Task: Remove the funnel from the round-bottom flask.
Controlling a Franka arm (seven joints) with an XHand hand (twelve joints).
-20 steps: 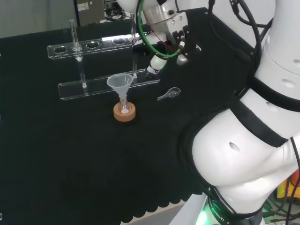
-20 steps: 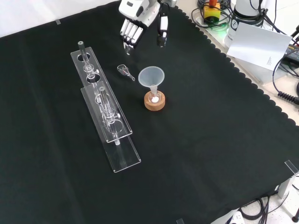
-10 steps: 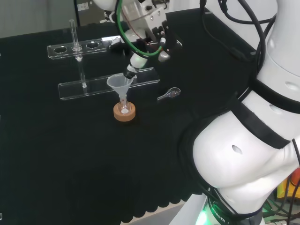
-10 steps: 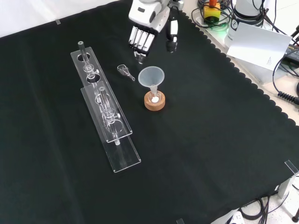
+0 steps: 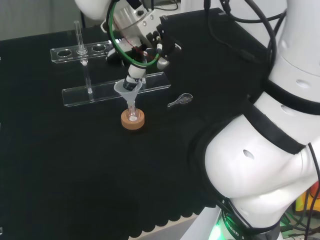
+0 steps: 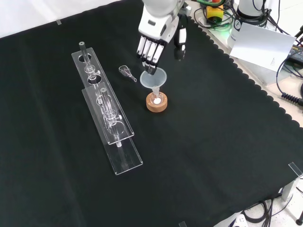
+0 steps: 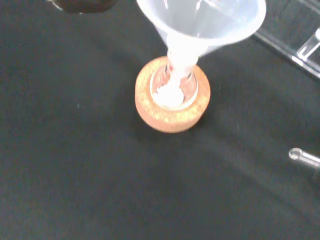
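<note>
In the head view, the hand (image 5: 142, 37) hung over the funnel (image 5: 128, 90), one fingertip at the funnel's rim. The funnel stood in the flask (image 5: 132, 114) on its cork ring (image 5: 132, 120).

In the front view, the fingers (image 6: 149, 49) were straight and close together, pointing down onto the far rim of the funnel (image 6: 154, 79), with the thumb apart; they held nothing. A clear rack (image 6: 106, 118) lay on the counter (image 6: 213, 156) to the left.

In the wrist view, the funnel (image 7: 200, 22) sat upright in the flask (image 7: 172, 90), and some white material lay at the bottom of the flask.
</note>
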